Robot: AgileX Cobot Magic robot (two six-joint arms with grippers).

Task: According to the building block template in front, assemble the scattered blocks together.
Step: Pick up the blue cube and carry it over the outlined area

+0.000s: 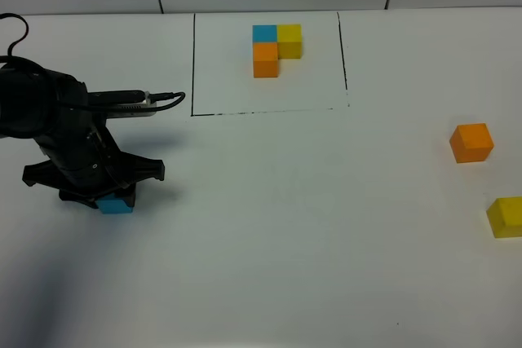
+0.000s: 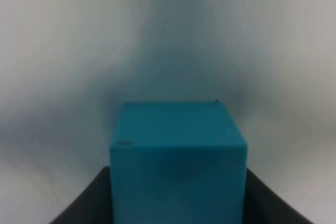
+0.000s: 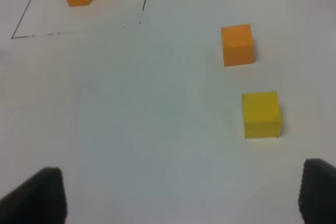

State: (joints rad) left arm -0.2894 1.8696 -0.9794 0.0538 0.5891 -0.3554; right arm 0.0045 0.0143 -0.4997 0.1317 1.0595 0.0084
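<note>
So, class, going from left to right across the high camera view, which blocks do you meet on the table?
First the loose blue cube → the framed group of three cubes → the loose orange cube → the loose yellow cube.

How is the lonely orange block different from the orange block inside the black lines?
The loose orange block sits alone, touching nothing; the framed orange block is pressed against a blue cube. The loose one lies outside the black frame; the framed one inside it. Both are orange cubes.
</note>
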